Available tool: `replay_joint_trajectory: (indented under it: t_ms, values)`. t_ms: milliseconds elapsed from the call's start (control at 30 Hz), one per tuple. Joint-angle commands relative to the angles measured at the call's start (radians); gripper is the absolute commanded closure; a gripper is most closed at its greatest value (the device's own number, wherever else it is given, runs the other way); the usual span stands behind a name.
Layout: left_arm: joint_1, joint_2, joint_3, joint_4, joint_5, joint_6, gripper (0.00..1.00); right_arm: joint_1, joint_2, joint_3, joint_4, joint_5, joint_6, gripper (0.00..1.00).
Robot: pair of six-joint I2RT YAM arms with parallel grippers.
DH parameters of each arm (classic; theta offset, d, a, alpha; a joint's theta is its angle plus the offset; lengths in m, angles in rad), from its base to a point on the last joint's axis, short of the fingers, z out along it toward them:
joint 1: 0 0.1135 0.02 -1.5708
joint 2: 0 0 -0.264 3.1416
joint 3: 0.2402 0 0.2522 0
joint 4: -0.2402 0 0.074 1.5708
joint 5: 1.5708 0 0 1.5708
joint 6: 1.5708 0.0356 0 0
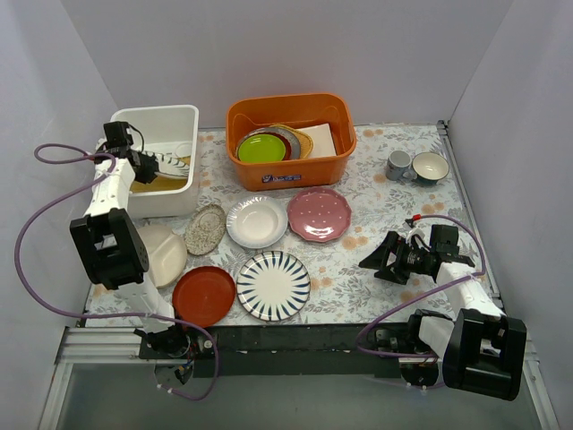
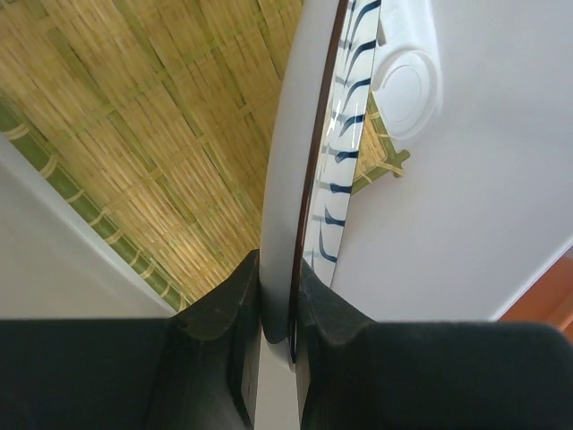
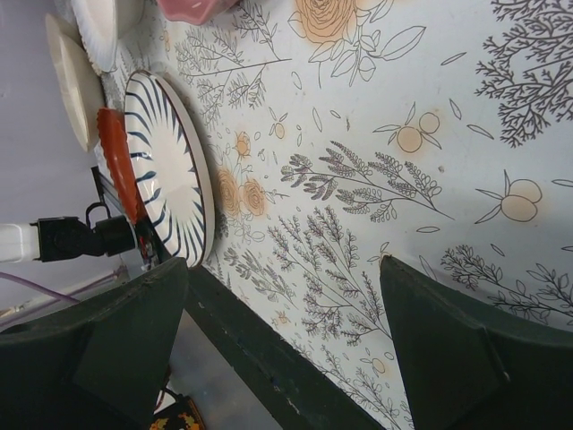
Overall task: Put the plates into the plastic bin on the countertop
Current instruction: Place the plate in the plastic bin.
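My left gripper [image 1: 150,165] reaches into the white plastic bin [image 1: 154,113] and is shut on the rim of a blue-striped plate [image 1: 172,163], held on edge. In the left wrist view the jaws [image 2: 279,278] pinch that plate [image 2: 345,152] above a bamboo mat [image 2: 152,134]. On the countertop [image 1: 376,210] lie the second striped plate [image 1: 273,285], red-orange plate [image 1: 203,295], cream divided plate [image 1: 161,253], speckled oval plate [image 1: 205,228], plain white plate [image 1: 257,221] and pink scalloped plate [image 1: 319,214]. My right gripper [image 1: 376,264] is open and empty, right of the striped plate [image 3: 166,170].
An orange tub [image 1: 291,109] at the back holds a lime-green plate [image 1: 261,148] and other dishes. Two cups [image 1: 398,165] [image 1: 430,167] stand at the back right. The table's dark front edge [image 3: 269,358] lies just below my right gripper [image 3: 282,264].
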Motion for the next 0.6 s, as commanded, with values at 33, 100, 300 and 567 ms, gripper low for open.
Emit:
replay_joint_trajectory:
  t_ms: [33, 100, 300, 567]
  values:
    - [-0.008, -0.024, 0.015, 0.056, 0.046, 0.014, 1.0, 0.005, 0.007, -0.002, 0.022, -0.029, -0.019, 0.05]
    - [-0.008, -0.033, 0.006, 0.048, 0.046, 0.014, 1.0, 0.003, 0.009, -0.003, 0.022, -0.029, -0.018, 0.05]
    - [-0.007, -0.023, 0.002, -0.067, 0.046, 0.042, 0.91, 0.006, 0.021, -0.003, 0.028, -0.03, -0.018, 0.05]
    - [-0.007, -0.073, -0.082, -0.097, 0.043, 0.053, 0.73, 0.009, 0.013, -0.005, 0.028, -0.033, -0.018, 0.05]
